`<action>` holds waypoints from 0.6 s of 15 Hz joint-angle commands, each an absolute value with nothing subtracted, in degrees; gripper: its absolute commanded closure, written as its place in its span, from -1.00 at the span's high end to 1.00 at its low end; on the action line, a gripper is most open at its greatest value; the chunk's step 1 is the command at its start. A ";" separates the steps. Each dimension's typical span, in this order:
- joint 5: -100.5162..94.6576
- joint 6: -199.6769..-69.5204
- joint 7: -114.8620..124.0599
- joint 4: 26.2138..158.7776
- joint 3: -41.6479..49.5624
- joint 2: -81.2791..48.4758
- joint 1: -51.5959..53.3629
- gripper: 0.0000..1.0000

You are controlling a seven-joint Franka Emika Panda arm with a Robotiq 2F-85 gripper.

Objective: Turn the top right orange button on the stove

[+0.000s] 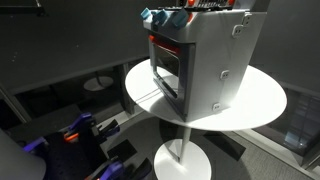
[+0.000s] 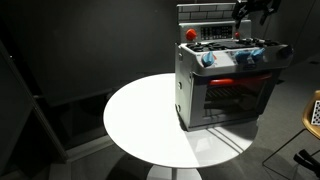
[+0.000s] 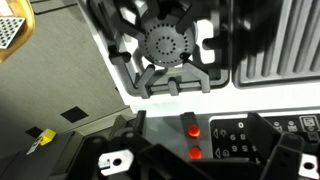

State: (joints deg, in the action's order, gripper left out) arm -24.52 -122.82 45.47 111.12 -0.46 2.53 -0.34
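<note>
The grey toy stove (image 1: 215, 60) stands on a round white table (image 1: 260, 100); it also shows in an exterior view (image 2: 225, 90), with a dark oven door and an orange-red strip. Blue knobs (image 2: 240, 56) line its top front, and a red knob (image 2: 190, 34) sits at a back corner. My gripper (image 2: 254, 10) hovers above the stove's back, touching nothing. In the wrist view a burner grate (image 3: 165, 45) lies above two orange-red buttons (image 3: 190, 128) and a keypad panel (image 3: 250, 135). My gripper (image 3: 200, 165) is open, its fingers on either side of the lower button.
The table (image 2: 150, 120) has bare surface in front of and beside the stove. A grille section (image 3: 280, 45) lies beside the burner. Dark floor and robot base parts (image 1: 80, 135) lie below the table. A yellowish object (image 2: 314, 110) stands at the frame edge.
</note>
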 commanded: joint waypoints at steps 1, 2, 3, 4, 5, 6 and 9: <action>-18.67 -117.26 41.65 113.06 -1.53 7.83 0.60 1.00; -17.39 -115.55 41.03 113.28 -1.91 8.93 0.78 1.00; -16.21 -113.75 40.32 113.35 -2.28 9.91 0.93 1.00; -15.16 -111.94 39.33 113.57 -2.63 10.94 1.06 1.00; -14.20 -110.20 38.36 113.75 -2.95 11.90 1.13 1.00; -13.23 -108.34 37.16 114.06 -3.22 12.94 1.21 1.00; -9.68 -104.14 30.97 115.68 -3.46 16.24 1.61 1.00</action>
State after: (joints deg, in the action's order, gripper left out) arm -13.13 -107.31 36.88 113.32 -3.38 12.26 1.45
